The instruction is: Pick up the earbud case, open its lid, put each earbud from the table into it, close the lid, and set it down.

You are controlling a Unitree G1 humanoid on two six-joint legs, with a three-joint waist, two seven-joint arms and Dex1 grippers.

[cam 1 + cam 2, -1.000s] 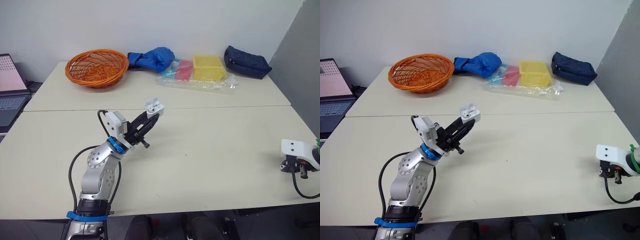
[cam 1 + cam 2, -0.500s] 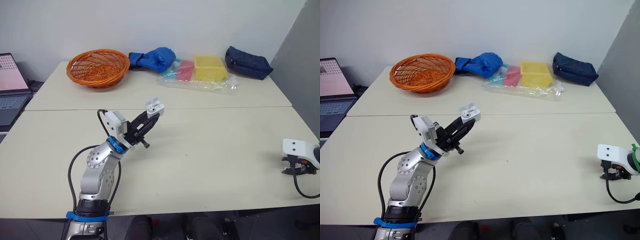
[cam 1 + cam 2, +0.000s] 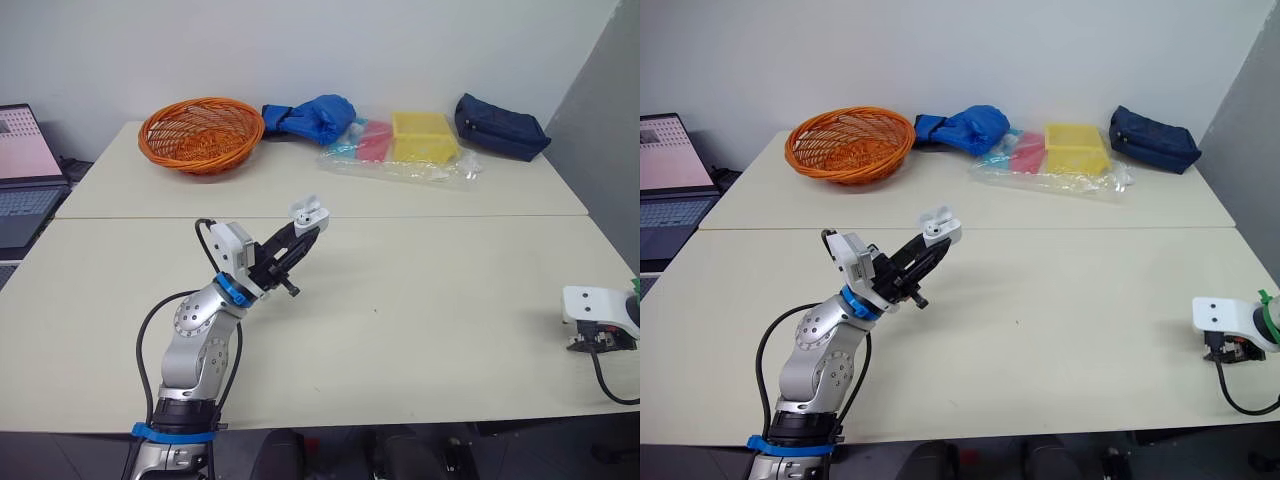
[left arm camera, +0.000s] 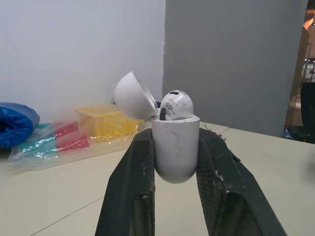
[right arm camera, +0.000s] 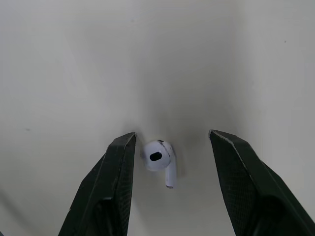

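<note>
Earbud case (image 4: pixel 174 157), clamped in left hand (image 4: pixel 175 139), holds one earbud (image 4: pixel 175 104), lid (image 4: pixel 133 96) open; right hand (image 5: pixel 172 134) gapes astride second earbud (image 5: pixel 158 158) on worktop (image 5: pixel 74 59).

Left claw (image 4: pixel 174 138) raised, clamped tight; right claw (image 5: pixel 172 134) low, spread wide.

Between the jaws of the left gripper (image 4: pixel 175 137), the earbud case (image 4: pixel 174 152) has both flanks covered by the fingers (image 4: pixel 129 187). The earbud (image 4: pixel 175 105) seated in it shows its head alone, the stem sunk inside the shell. Beyond the jaws, the yellow box (image 4: pixel 106 120) and blue bag (image 4: pixel 15 123) are blurred. In the eye views the right gripper (image 3: pixel 596 338) is cut off at the wrist by the picture's edge, its fingertips too small to make out. Far outside the left jaws, the laptop (image 3: pixel 25 170) is cropped too.
</note>
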